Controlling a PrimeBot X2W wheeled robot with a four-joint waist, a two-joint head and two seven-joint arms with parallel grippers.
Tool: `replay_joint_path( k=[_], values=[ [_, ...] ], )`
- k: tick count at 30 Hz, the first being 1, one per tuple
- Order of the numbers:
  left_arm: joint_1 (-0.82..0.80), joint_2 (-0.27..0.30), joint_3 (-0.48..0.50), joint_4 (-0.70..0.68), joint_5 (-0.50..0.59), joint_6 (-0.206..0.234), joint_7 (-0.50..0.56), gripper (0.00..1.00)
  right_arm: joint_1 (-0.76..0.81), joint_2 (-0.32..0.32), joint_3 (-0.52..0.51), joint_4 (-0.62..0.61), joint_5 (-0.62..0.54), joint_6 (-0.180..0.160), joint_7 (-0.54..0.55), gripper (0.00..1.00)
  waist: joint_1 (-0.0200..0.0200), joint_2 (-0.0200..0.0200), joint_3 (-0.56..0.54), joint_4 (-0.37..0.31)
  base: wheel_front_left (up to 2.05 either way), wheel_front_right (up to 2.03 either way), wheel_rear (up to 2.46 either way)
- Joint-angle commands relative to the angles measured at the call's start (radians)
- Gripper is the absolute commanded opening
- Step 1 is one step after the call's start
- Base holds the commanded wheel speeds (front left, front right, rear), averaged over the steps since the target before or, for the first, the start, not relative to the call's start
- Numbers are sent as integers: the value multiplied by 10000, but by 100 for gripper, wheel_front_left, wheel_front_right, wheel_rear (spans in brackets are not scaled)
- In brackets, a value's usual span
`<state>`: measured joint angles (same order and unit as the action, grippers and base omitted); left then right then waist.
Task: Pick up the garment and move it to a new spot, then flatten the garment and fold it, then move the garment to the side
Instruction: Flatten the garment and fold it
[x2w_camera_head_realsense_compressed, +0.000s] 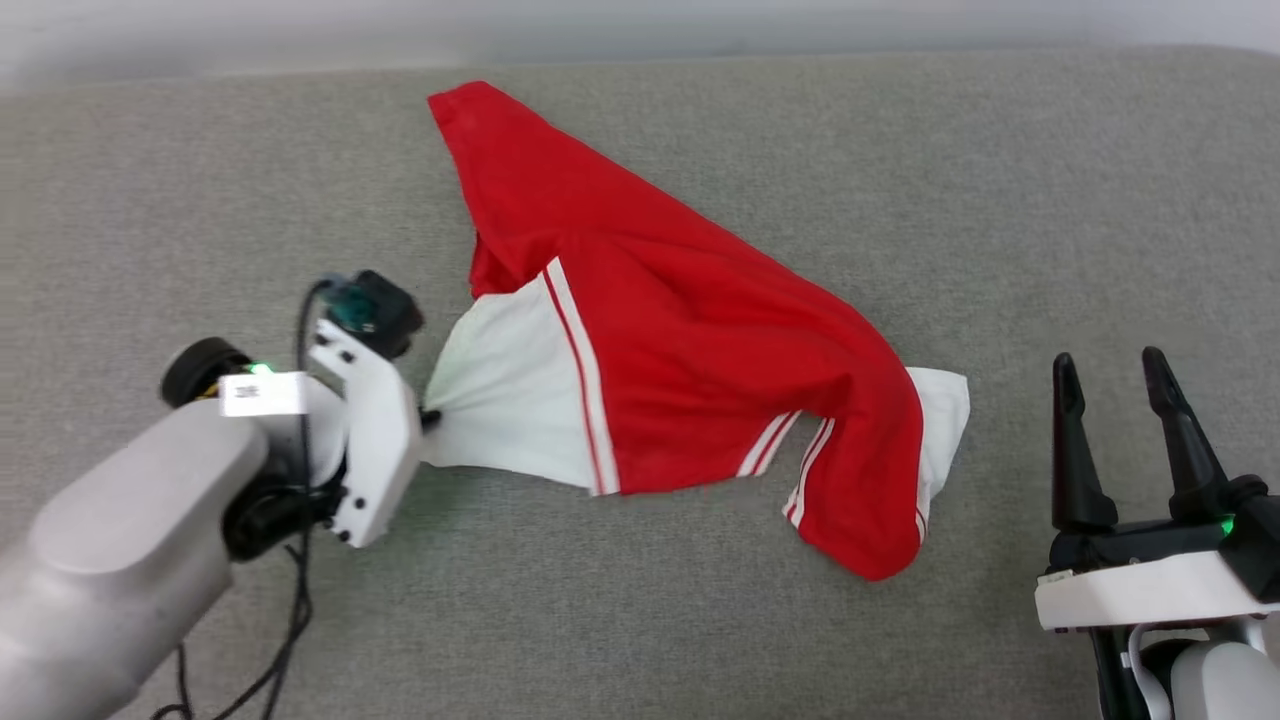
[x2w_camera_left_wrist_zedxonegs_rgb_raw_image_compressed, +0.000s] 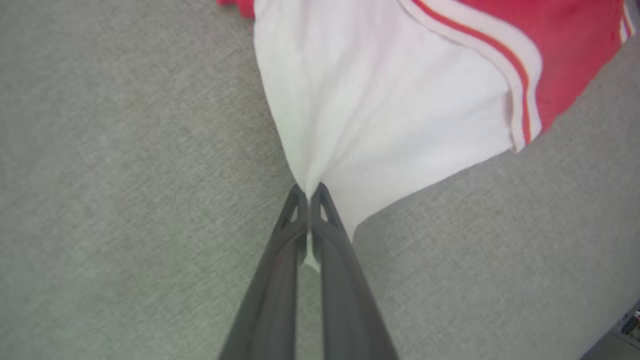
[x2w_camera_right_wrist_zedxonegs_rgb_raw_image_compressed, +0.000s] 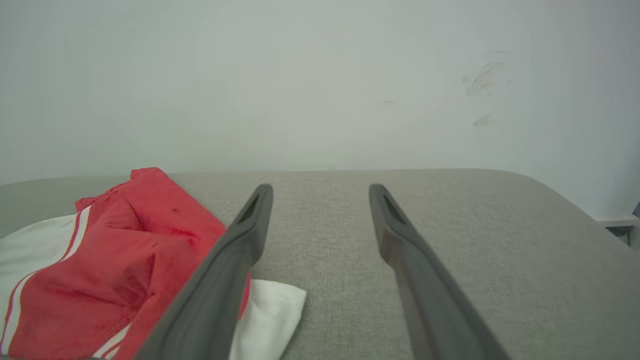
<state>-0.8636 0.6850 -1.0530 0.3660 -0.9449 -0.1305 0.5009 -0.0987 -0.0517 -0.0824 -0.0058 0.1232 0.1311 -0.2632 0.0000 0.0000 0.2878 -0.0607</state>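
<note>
Loosely crumpled red-and-white garment (x2w_camera_head_realsense_compressed: 690, 350)

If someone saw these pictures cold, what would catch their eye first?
The bright red garment stands out first, lying crumpled in the middle of the grey padded surface. Next comes the left tool, pinched shut on the edge of the white sleeve at the garment's left end. The right tool stands open at the lower right of the head view, apart from the cloth.
</note>
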Motion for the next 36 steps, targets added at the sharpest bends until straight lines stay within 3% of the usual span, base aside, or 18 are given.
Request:
replay_joint_path(
  k=[1, 14, 19, 25, 26, 27, 36],
  values=[
    [227, 324, 193, -77, -111, 101, -231, 0, 121, 25, 9, 10, -56, -7, -24, 100, 0, 0, -238, 224, 0, 0, 0],
    [1655, 2205, 1062, -106, -1117, 1088, -940, 0, 277, 25, -46, -9, -238, -7, -24, 100, 0, 0, -402, 674, 0, 0, 0],
    [2210, 2262, 1129, 647, -1500, 1227, -1126, 0, 229, 25, -69, 40, -343, -7, -24, 100, 0, 0, -379, 655, 0, 0, 0],
    [2526, 1876, 1094, 1517, -1684, 1153, -1418, 0, 289, 25, -140, 142, -446, -7, -24, 100, 0, 0, -502, 609, 0, 0, 0],
    [2541, 1769, 1105, 1616, -1671, 1156, -1579, 24, 362, 25, -164, 174, -457, -7, -24, 100, 0, 0, -599, 625, 0, 0, 0],
    [2528, 1665, 1143, 1709, -1603, 1203, -1810, 100, 437, 25, -182, 203, -469, -7, -24, 100, 0, 0, -701, 647, 0, 0, 0],
    [2796, 945, 1399, 1673, -576, 1849, -4999, 100, 613, 25, -280, 15, -969, -7, -24, 100, 0, 0, -1873, 955, 0, 0, 0]
  ],
)
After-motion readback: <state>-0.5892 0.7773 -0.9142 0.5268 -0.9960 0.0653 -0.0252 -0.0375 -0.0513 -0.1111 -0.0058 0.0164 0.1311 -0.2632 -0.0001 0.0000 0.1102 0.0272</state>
